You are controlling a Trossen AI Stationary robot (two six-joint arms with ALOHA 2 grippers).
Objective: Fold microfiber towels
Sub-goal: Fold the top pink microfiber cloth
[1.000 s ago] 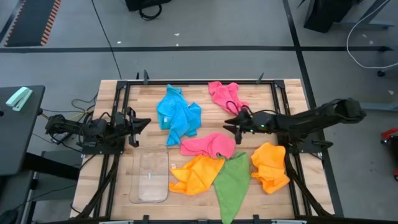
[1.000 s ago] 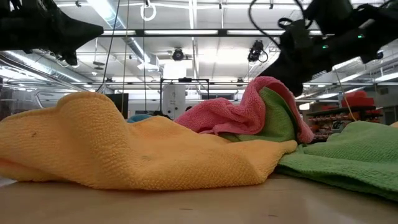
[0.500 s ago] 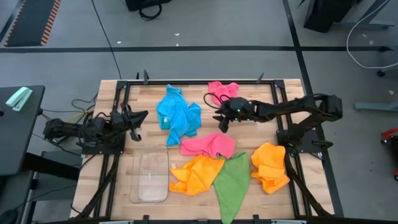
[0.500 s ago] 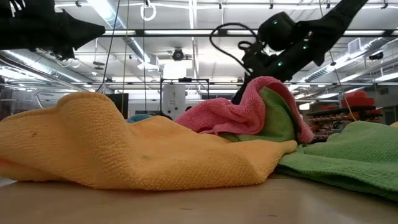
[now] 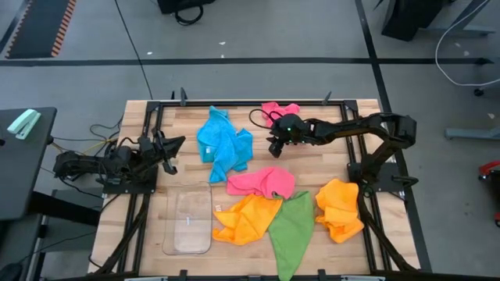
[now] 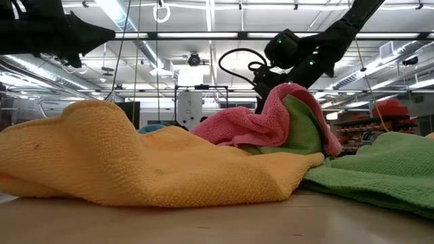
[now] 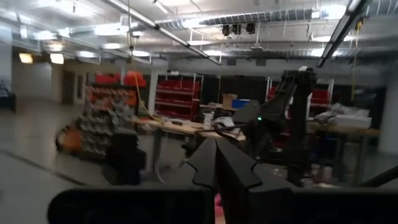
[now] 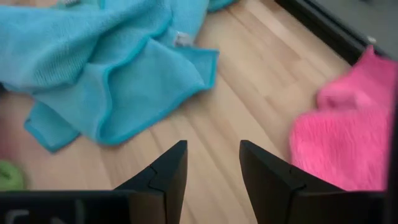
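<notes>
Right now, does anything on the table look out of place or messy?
Nothing is damaged or spilled, but every towel lies crumpled. The pink towel, orange towel and green towel overlap in a heap beside the empty clear tray.

Bare wood lies between the blue towel [image 5: 224, 145] and the far pink towel [image 5: 280, 113]. Nearer than the blue towel, a second pink towel [image 5: 262, 183], two orange towels [image 5: 244, 218] and a green one [image 5: 293, 229] crowd together beside the tray [image 5: 188, 222].
</notes>
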